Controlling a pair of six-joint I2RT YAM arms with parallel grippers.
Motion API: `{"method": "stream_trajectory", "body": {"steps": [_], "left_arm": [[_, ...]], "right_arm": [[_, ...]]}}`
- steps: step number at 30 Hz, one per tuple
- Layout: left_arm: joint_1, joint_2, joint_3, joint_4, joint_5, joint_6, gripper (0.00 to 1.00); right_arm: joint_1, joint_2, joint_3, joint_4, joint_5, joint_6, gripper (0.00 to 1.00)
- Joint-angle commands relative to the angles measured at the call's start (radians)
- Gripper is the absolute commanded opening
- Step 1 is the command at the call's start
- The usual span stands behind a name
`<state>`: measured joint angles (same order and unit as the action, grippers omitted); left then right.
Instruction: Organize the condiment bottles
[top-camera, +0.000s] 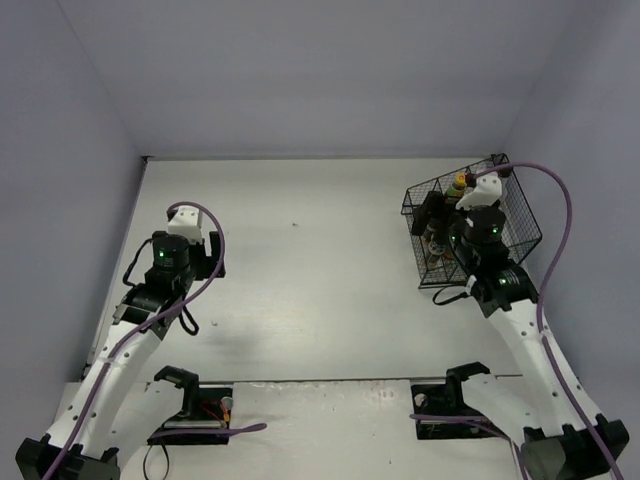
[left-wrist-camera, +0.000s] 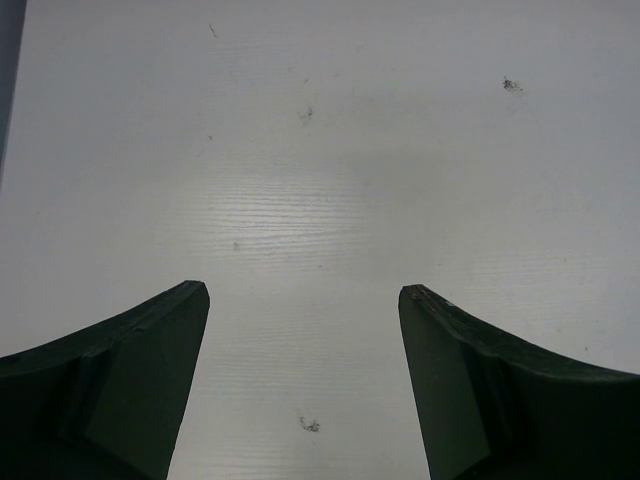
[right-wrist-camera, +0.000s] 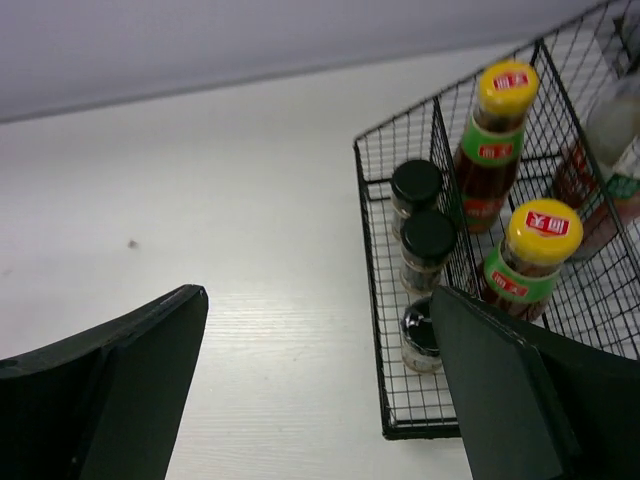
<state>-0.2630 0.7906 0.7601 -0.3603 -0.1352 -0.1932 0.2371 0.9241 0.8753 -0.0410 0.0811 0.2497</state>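
A black wire basket (right-wrist-camera: 362, 200) holds all the condiment bottles I can see. Two reddish-brown sauce bottles with yellow caps (right-wrist-camera: 495, 140) (right-wrist-camera: 530, 260) stand upright in it. To their left, three short dark spice jars with black lids (right-wrist-camera: 416, 190) (right-wrist-camera: 428, 245) (right-wrist-camera: 422, 335) stand in a row; my finger half hides the nearest jar. A clear glass bottle (right-wrist-camera: 612, 140) shows at the right edge. My right gripper (right-wrist-camera: 320, 292) hangs open above the basket's left wall, holding nothing. My left gripper (left-wrist-camera: 303, 287) is open over bare table, far to the left.
In the top view the basket (top-camera: 520, 215) stands at the back right of the white table (top-camera: 320, 250), close to the right wall. The right gripper (top-camera: 437, 213) hovers over it; the left gripper (top-camera: 212, 252) is at mid-left. Grey walls enclose three sides.
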Motion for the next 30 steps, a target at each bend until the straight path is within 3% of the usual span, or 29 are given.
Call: {"method": "stream_trajectory", "body": {"steps": [1, 16, 30], "left_arm": [[-0.007, -0.013, 0.102, -0.017, -0.010, -0.021, 0.77], [-0.007, -0.165, 0.317, -0.334, -0.053, -0.015, 0.77], [-0.007, -0.263, 0.393, -0.506, -0.057, -0.023, 0.77]], "right_arm": [[0.008, -0.077, 0.074, -0.014, -0.105, -0.055, 1.00], [0.011, -0.387, 0.192, -0.281, -0.159, -0.125, 1.00], [0.011, -0.591, 0.145, -0.270, -0.192, -0.162, 1.00]]}}
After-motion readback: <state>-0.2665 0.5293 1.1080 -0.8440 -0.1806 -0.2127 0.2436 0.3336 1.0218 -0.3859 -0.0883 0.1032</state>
